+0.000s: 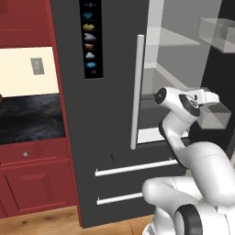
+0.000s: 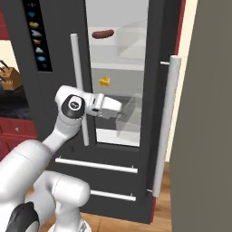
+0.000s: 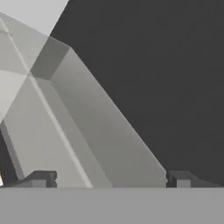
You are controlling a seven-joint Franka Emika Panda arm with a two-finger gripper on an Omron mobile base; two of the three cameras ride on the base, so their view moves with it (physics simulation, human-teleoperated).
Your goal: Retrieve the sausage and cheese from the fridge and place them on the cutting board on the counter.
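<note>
The fridge stands with its right door swung open. On an upper shelf inside lies the dark red sausage. One shelf lower sits the yellow cheese. My gripper points at the inner side of the open door, level with a clear bin. In the hand view the gripper is open with nothing between its fingertips, and the bin's clear wall is close in front. The black counter lies left of the fridge. The cutting board is out of view.
The closed left fridge door carries a long white handle and an icon panel. The open door's handle stands to the right of my arm. Two drawer handles run below. A knife block sits on the counter.
</note>
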